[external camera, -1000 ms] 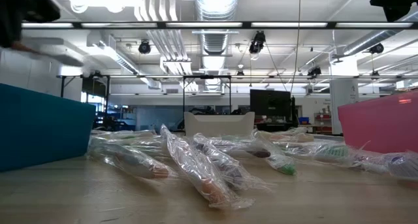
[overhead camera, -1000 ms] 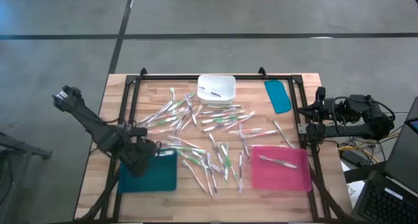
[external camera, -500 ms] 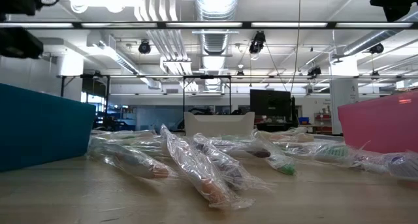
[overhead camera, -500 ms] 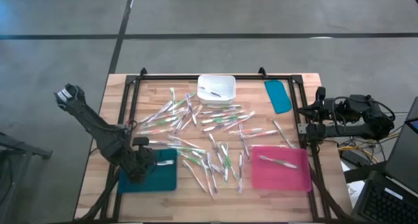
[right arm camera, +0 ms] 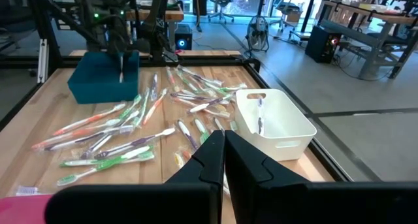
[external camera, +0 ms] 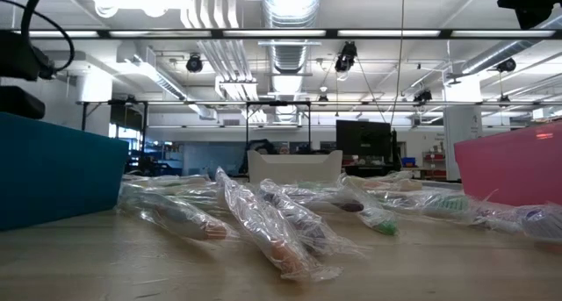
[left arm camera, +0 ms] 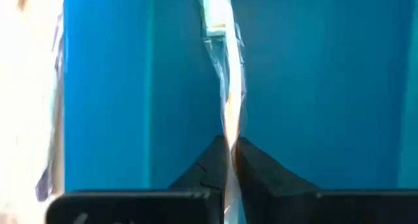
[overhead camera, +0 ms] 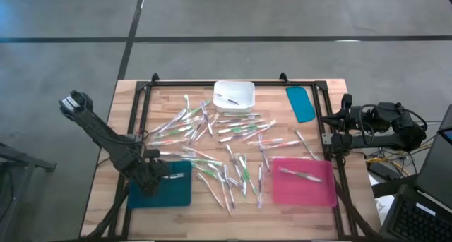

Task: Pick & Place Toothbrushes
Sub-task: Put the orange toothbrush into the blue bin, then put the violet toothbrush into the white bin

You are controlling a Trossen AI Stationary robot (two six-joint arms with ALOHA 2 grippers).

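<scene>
1. You are at the placing step: your left gripper (overhead camera: 157, 177) hangs over the teal tray (overhead camera: 182, 195) at the front left of the tabletop, pinching one wrapped toothbrush (left arm camera: 225, 87) between its dark fingers (left arm camera: 261, 168).
2. In the left wrist view that toothbrush stretches out nearly level across the tray, so the jaws are clenched on its wrapper end and have not let go.
3. Your next move, as I judge it, is to lower a little, release the brush so it lies flat inside the tray, then go back to the pile.
4. The rest of the toothbrushes (overhead camera: 233, 147) lie scattered across the middle of the tabletop, most in clear crinkly sleeves that look slippery and springy, so expect them to shift when nudged.
5. One brush already lies in the pink tray (overhead camera: 304, 191) at the front right, and one in the white bin (overhead camera: 244, 87) at the back edge.
6. Both trays are smooth, deep, tall-walled boxes; the bin is a small hard box with upright walls.
7. Your right gripper (right arm camera: 223, 142) is clamped shut on nothing, parked off the right edge of the tabletop.
</scene>
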